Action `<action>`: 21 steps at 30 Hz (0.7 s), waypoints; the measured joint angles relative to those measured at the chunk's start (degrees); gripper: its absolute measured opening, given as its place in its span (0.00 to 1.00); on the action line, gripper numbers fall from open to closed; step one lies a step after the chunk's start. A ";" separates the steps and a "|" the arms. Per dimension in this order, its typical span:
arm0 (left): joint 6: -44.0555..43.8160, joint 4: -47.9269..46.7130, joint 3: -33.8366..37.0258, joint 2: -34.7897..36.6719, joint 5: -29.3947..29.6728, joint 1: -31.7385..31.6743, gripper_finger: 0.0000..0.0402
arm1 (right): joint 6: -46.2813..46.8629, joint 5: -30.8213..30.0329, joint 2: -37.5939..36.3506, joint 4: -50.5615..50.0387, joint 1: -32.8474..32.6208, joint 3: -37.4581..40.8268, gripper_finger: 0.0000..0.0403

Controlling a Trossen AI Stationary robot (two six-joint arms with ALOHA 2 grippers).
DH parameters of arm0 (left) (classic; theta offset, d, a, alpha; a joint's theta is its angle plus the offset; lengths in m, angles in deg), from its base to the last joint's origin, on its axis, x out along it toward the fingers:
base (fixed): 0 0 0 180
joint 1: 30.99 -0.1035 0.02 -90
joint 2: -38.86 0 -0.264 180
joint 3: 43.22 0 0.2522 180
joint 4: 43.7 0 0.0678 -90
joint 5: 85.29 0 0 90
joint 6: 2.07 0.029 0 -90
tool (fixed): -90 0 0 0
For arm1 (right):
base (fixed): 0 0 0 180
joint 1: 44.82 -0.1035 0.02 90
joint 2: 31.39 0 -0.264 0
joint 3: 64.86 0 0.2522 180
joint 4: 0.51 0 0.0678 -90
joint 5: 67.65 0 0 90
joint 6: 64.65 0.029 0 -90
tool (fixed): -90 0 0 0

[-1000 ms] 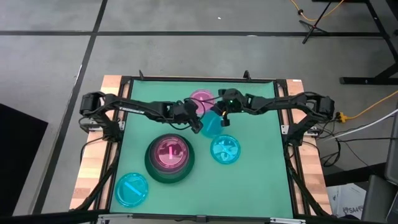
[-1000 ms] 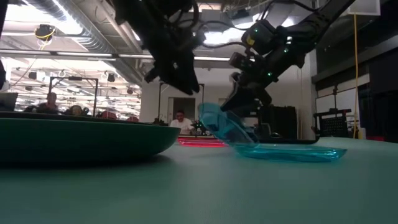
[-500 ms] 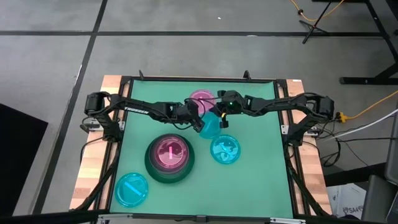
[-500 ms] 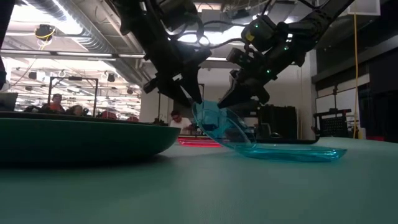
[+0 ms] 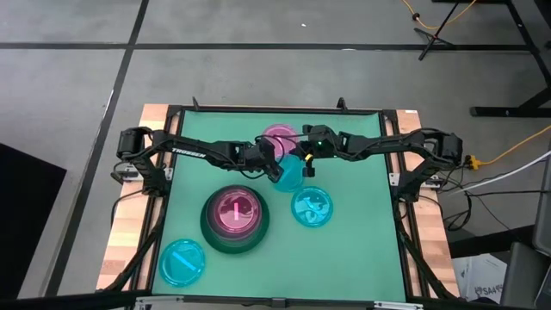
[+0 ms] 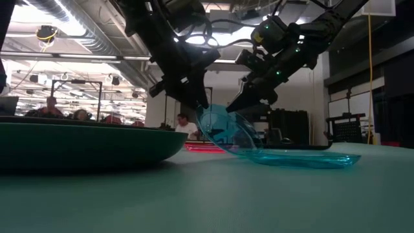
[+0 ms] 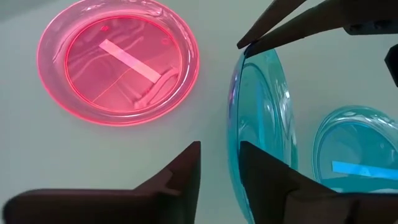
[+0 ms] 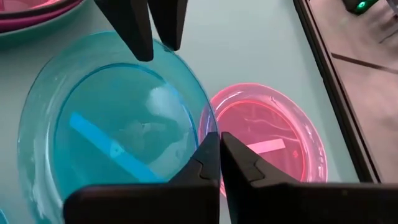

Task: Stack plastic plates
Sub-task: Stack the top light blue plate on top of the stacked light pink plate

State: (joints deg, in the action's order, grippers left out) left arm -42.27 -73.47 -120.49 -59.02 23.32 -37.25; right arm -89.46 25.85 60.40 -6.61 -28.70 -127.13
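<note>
A small translucent cyan plate [image 5: 291,176] stands tilted on edge at the middle of the green mat, its lower rim down by the mat. My right gripper [image 5: 306,164] is shut on its raised rim. My left gripper [image 7: 220,146] is open, with one finger on the plate's hollow side and one on its outer side, at the raised rim [image 6: 202,111]. A small pink plate [image 5: 278,138] lies flat just beyond. A dark green plate with a pink one in it [image 5: 234,215] sits nearer. My right gripper pinches the cyan plate's raised rim [image 8: 208,127] between its two fingers, coming slantwise down from the table's right. The plate is tilted steeply, hollow side toward the near right, its lower rim down. My left gripper straddles the rim [image 7: 234,134]; I cannot tell whether it touches.
Another cyan plate [image 5: 312,207] lies flat near right of the tilted one, and a third [image 5: 182,263] at the near left corner. A black frame [image 5: 392,172] borders the mat. People sit in the room beyond the table.
My left gripper has come down toward the cyan plate's raised rim, and its fingers now stand on either side of it. The plate, still held by my right gripper, has tipped a little steeper.
</note>
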 joint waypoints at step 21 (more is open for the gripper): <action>0.23 -0.04 0.00 0.00 0.35 0.00 0.01 | 0.79 -0.02 0.00 -0.04 0.00 0.00 0.05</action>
State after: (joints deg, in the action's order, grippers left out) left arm -42.04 -73.51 -120.49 -59.02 23.67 -37.25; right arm -88.68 25.83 60.40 -6.65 -28.70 -127.13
